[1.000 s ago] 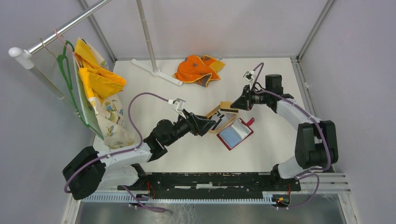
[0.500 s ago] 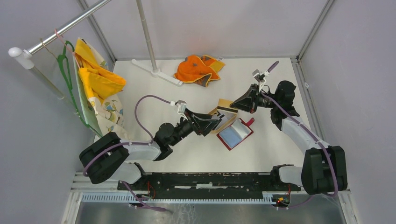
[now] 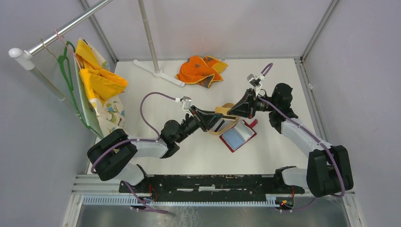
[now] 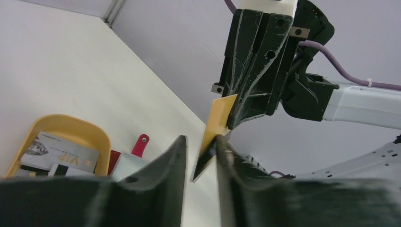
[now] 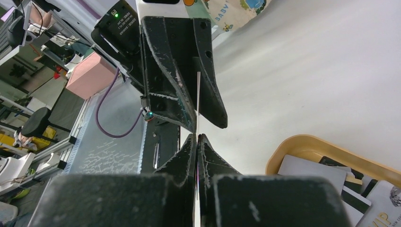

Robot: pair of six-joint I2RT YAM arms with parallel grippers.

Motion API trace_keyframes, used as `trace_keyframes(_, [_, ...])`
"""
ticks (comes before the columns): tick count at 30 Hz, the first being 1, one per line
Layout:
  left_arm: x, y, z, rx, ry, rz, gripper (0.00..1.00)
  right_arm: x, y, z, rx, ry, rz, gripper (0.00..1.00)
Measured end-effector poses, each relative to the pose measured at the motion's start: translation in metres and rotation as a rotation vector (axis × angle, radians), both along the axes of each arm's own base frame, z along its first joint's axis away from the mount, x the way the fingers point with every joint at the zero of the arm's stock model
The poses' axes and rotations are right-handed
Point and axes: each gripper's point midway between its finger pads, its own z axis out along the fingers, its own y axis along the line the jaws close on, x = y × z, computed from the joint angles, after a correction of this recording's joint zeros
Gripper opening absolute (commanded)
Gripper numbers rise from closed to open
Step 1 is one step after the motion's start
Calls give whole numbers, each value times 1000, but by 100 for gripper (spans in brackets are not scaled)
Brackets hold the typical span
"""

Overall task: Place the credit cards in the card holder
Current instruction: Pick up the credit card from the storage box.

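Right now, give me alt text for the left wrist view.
The right end effector pinches a yellow credit card from above, its lower end inside the open left end effector. A tray of cards sits lower left.

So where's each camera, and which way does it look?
Top: above and behind, looking down at the table; left arm and right arm show.
Left wrist: on left arm, facing right jaws holding a yellow card; own jaws below.
Right wrist: on right arm, facing left jaws; own jaws pinch that card.
Both wrist views share card and tray.
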Motion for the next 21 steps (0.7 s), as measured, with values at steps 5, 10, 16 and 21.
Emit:
trace_keyframes(5, [-5,-1,1,7,-17,-42,2,2,1,-11,-20,-9,-2,25])
trace_keyframes(10, [-7,1,-4,62,-38,-82,2,4,1,-22,-75,-65,38,58])
trace_keyframes(16, [-7,4,-9,247,-102,-129,2,8,-4,-20,-185,-364,97,70])
trace_keyframes(21, [-13,-1,-7,408,-171,-208,2,-12,-7,-50,-244,-461,175,70])
